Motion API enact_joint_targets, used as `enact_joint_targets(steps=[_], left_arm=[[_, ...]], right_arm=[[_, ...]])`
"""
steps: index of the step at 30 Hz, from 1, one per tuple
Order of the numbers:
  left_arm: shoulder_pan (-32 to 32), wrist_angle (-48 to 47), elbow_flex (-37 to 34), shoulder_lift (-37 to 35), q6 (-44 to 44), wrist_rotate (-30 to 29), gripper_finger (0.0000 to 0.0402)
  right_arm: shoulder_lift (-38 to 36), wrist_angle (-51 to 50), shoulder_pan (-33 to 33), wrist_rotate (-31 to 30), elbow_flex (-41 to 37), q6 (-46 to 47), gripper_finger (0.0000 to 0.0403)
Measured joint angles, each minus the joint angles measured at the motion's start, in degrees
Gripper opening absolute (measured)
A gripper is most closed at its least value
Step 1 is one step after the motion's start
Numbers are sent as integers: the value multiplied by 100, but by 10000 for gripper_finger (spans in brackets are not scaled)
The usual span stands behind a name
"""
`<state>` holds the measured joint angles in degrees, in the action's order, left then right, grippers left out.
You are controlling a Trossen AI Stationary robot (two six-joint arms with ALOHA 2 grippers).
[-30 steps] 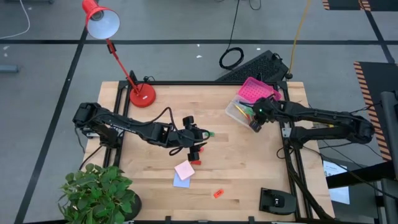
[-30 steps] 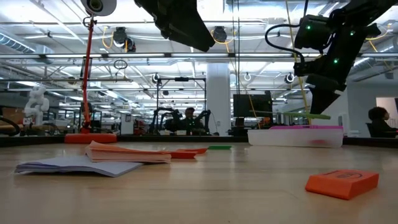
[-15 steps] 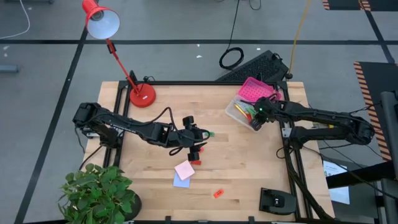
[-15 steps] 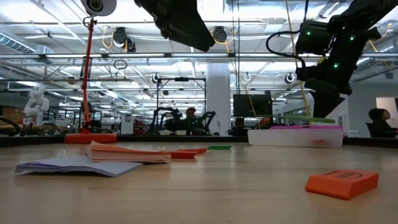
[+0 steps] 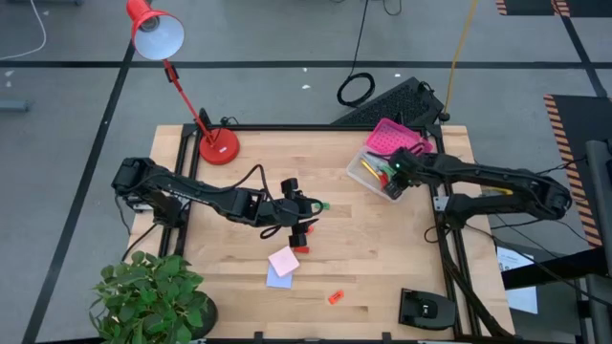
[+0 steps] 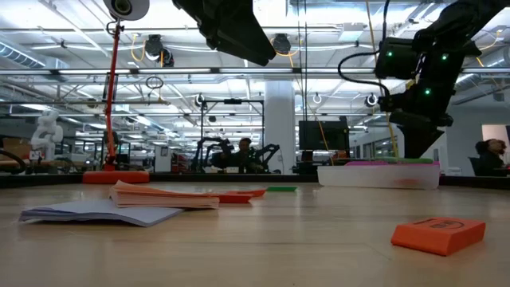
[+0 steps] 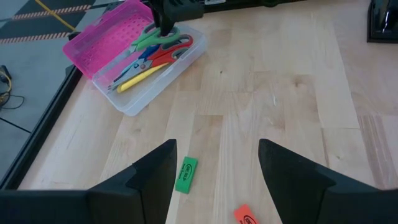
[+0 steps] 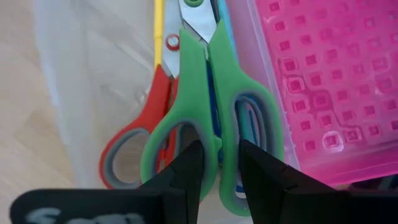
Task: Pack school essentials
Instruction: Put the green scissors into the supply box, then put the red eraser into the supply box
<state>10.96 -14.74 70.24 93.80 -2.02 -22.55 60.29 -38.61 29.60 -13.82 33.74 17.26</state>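
Closest to the front edge of the desk (image 5: pixel 382 258) lies a small orange eraser (image 5: pixel 335 297), flat on the bare wood and well apart from everything else. A little farther in sit two square sticky-note pads, the pink pad (image 5: pixel 283 261) overlapping the lavender pad (image 5: pixel 277 278) beneath it, both slightly askew.

Just beyond the pads hangs the left hand (image 5: pixel 304 218), over the middle of the desk. Its fingers stand well apart and hold nothing. A red eraser (image 5: pixel 300 248) lies on the wood just under it, and a thin green eraser (image 7: pixel 185 174) lies a bit ahead of its fingertips.

Toward the far right corner stands the clear plastic box (image 5: pixel 367 176), its pink lid (image 5: pixel 394 138) swung open and lying against its far side, dotted with rows of small square holes. Inside the box are the green-handled scissors (image 8: pixel 199 118), closed, their broad loops lying on top of the rest. The red-handled scissors (image 8: pixel 140 134) lie beside them with grey lining in the loop, a blue handle peeks out under the green one, and a yellow pencil (image 7: pixel 142 76) lies alongside.

The right hand (image 5: pixel 397 178) is down in the box, its two dark fingers (image 8: pixel 180 171) narrowly parted, astride the inner edges of the green loops. I cannot tell whether they are actually pinching the handle.
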Motion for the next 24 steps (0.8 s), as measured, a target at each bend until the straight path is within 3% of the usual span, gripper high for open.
enact_joint_targets(steps=[11,24], left_arm=[[0,0,0,0,23,0,230],[4,-7,0,0,26,0,230]], right_arm=[[394,22,120,-2,0,-35,97],[375,107,120,-272,0,-240,177]])
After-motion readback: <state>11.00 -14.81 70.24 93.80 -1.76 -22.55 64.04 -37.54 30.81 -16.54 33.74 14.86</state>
